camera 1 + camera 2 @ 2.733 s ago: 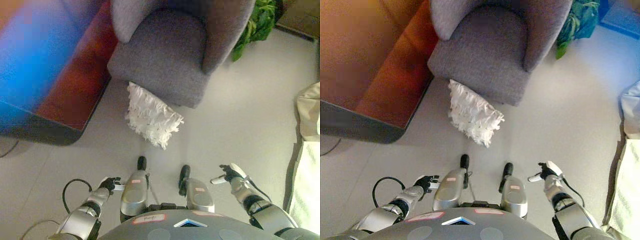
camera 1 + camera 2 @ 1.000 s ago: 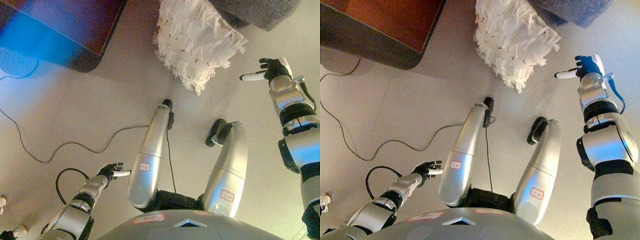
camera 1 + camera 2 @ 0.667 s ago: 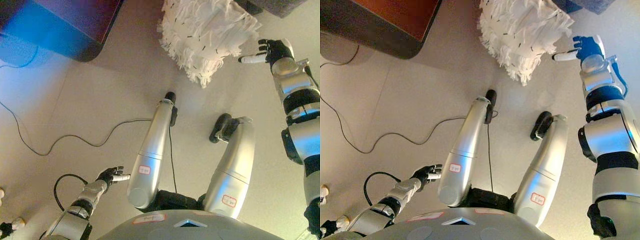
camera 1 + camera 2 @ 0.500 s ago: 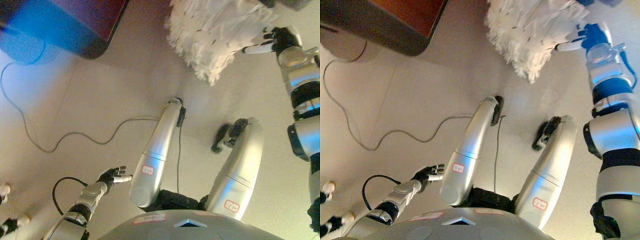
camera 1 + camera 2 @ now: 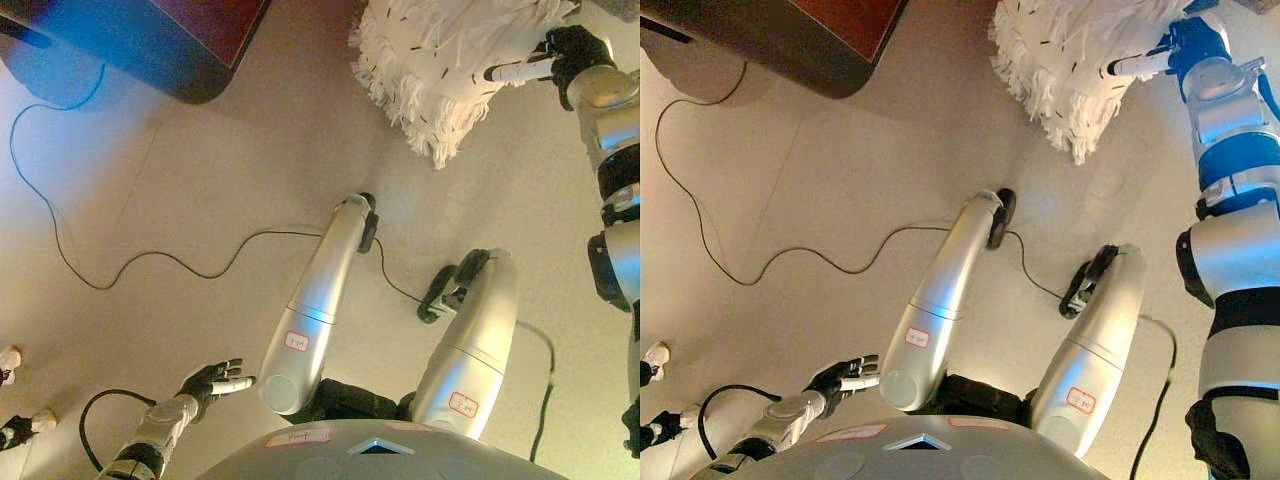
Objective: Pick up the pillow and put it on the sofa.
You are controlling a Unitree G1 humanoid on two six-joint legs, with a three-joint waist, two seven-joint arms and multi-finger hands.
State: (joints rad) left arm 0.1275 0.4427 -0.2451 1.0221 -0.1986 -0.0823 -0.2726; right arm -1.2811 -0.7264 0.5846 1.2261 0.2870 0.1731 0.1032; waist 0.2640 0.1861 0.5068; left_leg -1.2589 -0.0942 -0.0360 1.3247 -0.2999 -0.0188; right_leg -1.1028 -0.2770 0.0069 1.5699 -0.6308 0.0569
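On floor (image 5: 200,180), right hand (image 5: 570,52) (fingers straight) touches pillow (image 5: 440,60).

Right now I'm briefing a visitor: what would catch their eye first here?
The shaggy white pillow on the floor at the top, with the right hand reaching its right edge, a white-tipped finger laid on the fringe. Then the left hand, low at lower left, fingers spread, holding nothing.

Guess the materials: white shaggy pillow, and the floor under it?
White shaggy pillow: looks like soft fabric, covered in loose fringed strips that hang and cast small dark gaps, probably yarn or cut cloth. Pale beige floor: hard and smooth with a faint sheen and a thin seam line, possibly tile or vinyl.
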